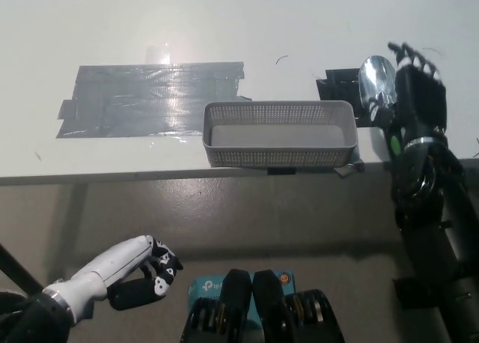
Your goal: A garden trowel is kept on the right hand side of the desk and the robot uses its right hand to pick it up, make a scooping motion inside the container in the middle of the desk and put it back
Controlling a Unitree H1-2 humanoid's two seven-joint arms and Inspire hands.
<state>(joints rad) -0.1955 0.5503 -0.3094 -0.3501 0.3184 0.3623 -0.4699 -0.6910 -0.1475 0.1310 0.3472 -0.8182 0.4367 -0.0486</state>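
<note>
The garden trowel lies at the desk's right side; its shiny blade (pixel 376 79) points away from me and a bit of the green handle (pixel 391 141) shows near the desk edge. My black right hand (pixel 418 96) lies over the trowel's handle, open, its fingers stretched out beside the blade. The grey mesh container (pixel 277 157) stands empty at the desk's front middle, just left of the trowel. My white left hand (pixel 138 272) rests below the desk edge at the lower left, loosely curled and holding nothing.
A large patch of grey tape (pixel 150 99) is stuck on the white desk (pixel 224 21) behind and left of the container. Black tape (pixel 340 83) lies under the trowel blade. A blue box (pixel 203 289) sits low by my body.
</note>
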